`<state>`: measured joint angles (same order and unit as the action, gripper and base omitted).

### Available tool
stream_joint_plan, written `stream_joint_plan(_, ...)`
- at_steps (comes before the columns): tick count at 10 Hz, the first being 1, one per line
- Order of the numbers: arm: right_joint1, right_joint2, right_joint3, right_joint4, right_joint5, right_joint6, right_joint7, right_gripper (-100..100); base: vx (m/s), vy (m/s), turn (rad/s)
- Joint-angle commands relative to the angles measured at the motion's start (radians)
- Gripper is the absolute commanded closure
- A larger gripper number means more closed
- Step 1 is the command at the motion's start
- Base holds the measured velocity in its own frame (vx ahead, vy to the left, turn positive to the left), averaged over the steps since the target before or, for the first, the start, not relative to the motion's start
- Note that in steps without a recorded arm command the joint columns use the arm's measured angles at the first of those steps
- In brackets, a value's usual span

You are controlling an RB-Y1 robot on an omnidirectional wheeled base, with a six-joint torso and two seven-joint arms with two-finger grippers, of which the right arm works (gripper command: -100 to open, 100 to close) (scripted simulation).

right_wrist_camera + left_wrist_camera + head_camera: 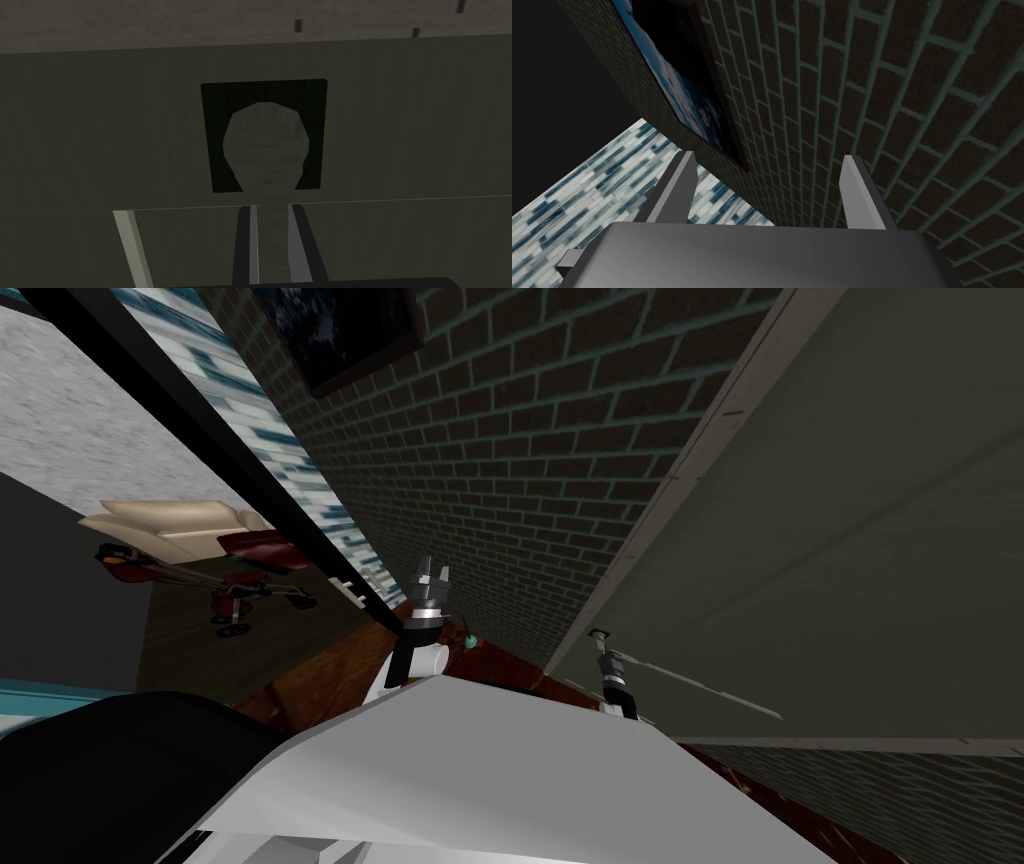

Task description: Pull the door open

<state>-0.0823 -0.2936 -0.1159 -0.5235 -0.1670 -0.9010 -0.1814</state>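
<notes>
The right gripper has its two thin fingers drawn narrow, pressing either side of the slim grey neck of the door handle. Past the fingertips the handle widens into a rounded head on a dark square backplate, fixed to the flat olive-grey door. In the head view the handle sits near the door's edge, just beside the pale door frame and the brick wall. The door appears to lie flush in its frame.

The left gripper is well apart, its fingers wide and holding nothing, facing the brick wall.

Likely risks: thin blades on a narrow neck give little hold, so a pull that strays from the door's swing could slide them off. The robot also stands close, so the opening door may strike it.
</notes>
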Motion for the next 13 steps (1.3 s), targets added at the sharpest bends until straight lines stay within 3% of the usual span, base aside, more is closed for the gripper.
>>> stream_joint_plan(1, 0.000, -0.001, -0.001, -0.001, 0.000, -0.001, 0.000, 100, 0.000, 0.000, 0.000)
stream_joint_plan(10, 0.041, -0.061, 0.093, -0.018, 0.057, -0.048, -0.109, 100, -0.207, -0.049, 0.104)
stream_joint_plan(13, 0.047, -0.053, 0.091, -0.025, 0.060, -0.043, -0.105, 100, -0.138, -0.023, 0.097)
